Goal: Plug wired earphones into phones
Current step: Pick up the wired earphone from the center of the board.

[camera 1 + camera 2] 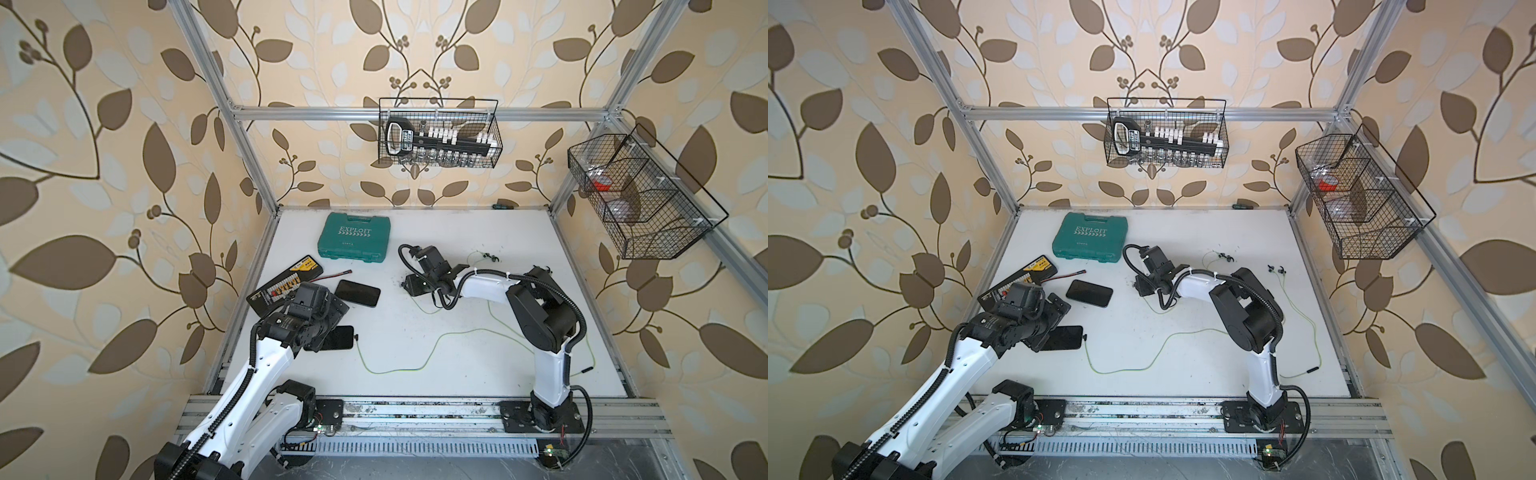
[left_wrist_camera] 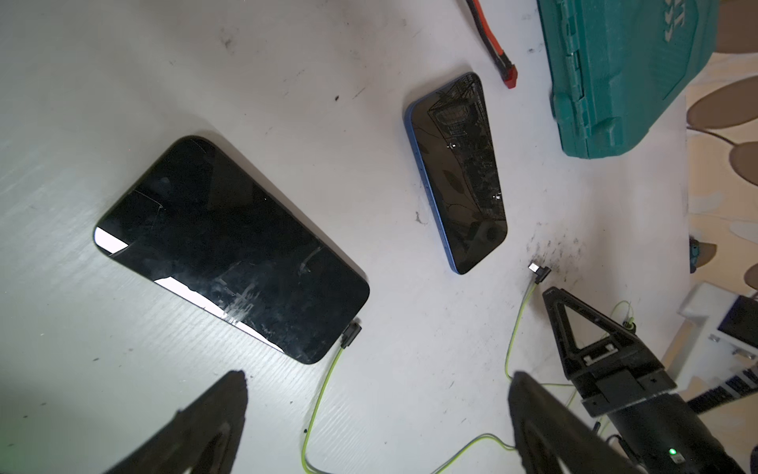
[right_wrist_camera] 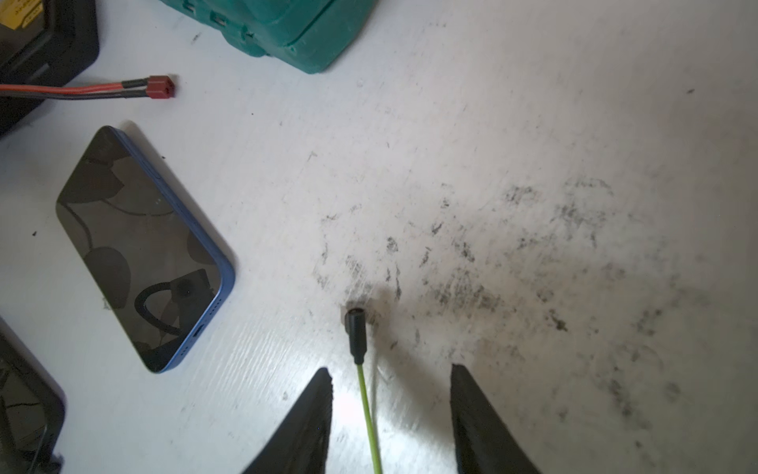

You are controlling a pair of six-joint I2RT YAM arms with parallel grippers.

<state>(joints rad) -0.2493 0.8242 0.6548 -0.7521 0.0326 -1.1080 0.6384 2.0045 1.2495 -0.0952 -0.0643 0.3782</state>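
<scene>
Lying flat on the scuffed white tabletop (image 2: 123,82), the blue-edged black phone (image 2: 457,172) stays unplugged; the loose black plug (image 3: 355,334) sits between the released right claw (image 3: 389,394) tips. The left claw (image 2: 377,410) gapes beside the plugged black phone (image 2: 229,246), with the teal plastic case (image 2: 615,74) nearby.

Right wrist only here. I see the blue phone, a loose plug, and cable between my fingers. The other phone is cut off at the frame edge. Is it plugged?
Observer: The left wrist view shows the black phone with a plug against its end edge and the green cable trailing off. It looks inserted, but I cannot confirm how deep.
Operator: Anything holding it?
Observer: No. The left gripper is open beside that phone and holds nothing.
Operator: Earbuds anywhere?
Observer: In a top view, earbuds lie on the table beyond the right arm. A second pair lies further to the right.
</scene>
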